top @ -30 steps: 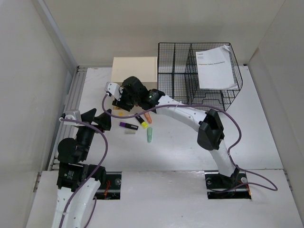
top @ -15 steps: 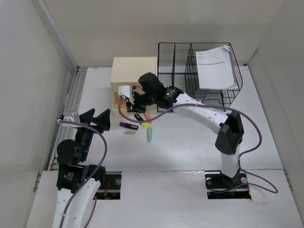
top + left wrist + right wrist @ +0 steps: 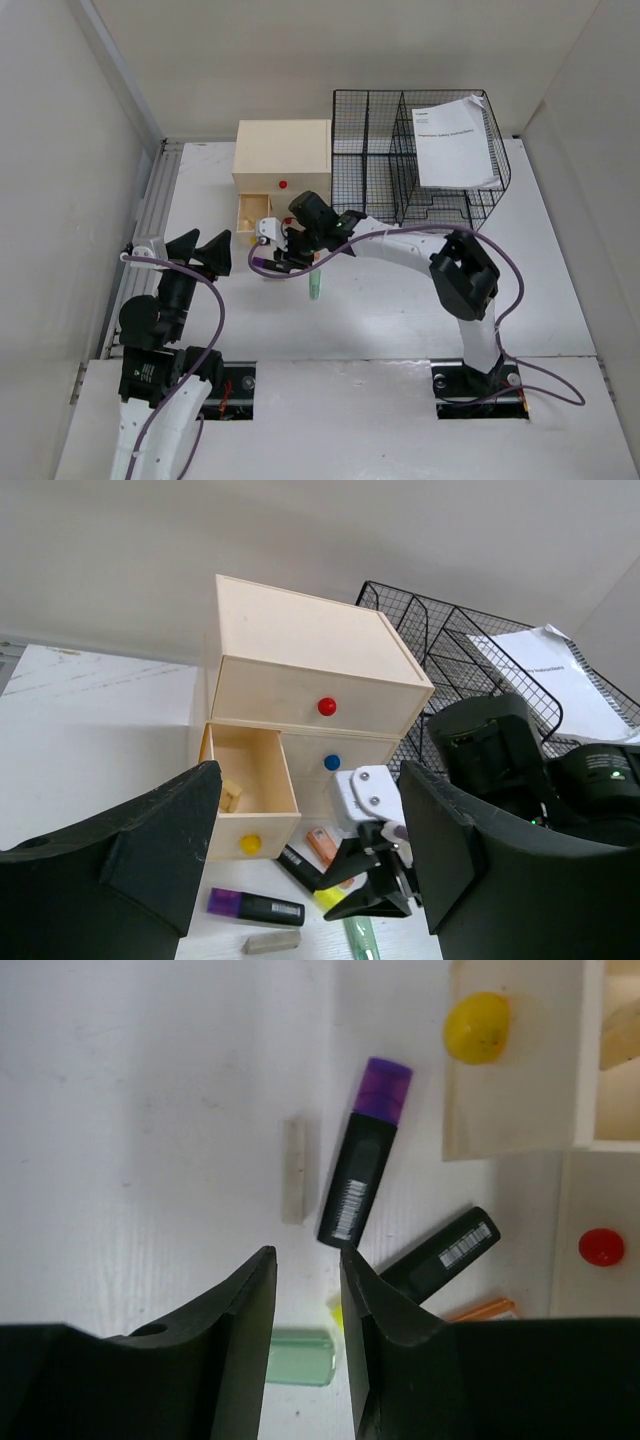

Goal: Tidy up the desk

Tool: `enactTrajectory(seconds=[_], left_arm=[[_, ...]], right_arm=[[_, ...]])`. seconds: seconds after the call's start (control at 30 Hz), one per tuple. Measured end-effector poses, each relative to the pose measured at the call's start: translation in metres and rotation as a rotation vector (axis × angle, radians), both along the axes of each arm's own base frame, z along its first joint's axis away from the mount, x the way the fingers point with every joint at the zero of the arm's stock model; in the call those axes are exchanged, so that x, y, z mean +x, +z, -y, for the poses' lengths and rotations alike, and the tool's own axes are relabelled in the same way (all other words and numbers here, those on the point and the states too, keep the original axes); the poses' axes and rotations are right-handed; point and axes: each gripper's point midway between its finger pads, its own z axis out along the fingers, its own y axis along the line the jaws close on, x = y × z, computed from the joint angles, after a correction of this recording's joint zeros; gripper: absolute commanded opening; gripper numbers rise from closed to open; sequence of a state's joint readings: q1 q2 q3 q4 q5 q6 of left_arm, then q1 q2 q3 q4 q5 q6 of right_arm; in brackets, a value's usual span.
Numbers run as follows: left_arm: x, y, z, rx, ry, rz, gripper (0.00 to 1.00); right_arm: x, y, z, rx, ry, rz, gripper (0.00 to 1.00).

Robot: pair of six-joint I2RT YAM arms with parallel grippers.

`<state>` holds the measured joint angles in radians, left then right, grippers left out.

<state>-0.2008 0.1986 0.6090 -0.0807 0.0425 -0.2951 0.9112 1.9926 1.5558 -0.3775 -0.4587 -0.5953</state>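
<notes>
The right gripper (image 3: 307,1258) has its two fingers drawn close, with a narrow gap between them and nothing in it. Through that gap the bare white desk (image 3: 130,1110) shows, and lower down a pale green tube (image 3: 300,1357). Just beyond the fingertips a black highlighter with a purple cap (image 3: 358,1170) lies flat on the desk, with a short grey stick (image 3: 293,1170) just beside it, not touching. On its other side a second black marker (image 3: 440,1255) lies at an angle, with an orange marker (image 3: 482,1310) next to it. The left gripper (image 3: 308,780) has its fingers spread wide and holds nothing; it hangs over the left part of the desk, facing the cream drawer box (image 3: 310,650). The box's lower left drawer (image 3: 250,780), the one with the yellow knob (image 3: 250,844), stands open with a small wooden block (image 3: 231,795) inside. To the right of the box, a black wire rack (image 3: 370,150) holds a printed sheet (image 3: 455,140). The desk lies under everything, its ribbed rail (image 3: 158,190) along the left edge.
</notes>
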Motion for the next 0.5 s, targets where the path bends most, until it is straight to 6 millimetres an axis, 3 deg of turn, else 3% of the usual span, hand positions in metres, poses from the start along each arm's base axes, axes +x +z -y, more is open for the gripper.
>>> enactTrajectory(seconds=[0.3,0.5], left_arm=[[0.000,0.000,0.000,0.000,0.000,0.000,0.69],[0.000,0.000,0.000,0.000,0.000,0.000,0.69]], right_arm=[[0.024,-0.021,-0.014,-0.004,-0.078,0.029,0.46],[0.016,-0.033,-0.020,-0.012,-0.056,0.009,0.47]])
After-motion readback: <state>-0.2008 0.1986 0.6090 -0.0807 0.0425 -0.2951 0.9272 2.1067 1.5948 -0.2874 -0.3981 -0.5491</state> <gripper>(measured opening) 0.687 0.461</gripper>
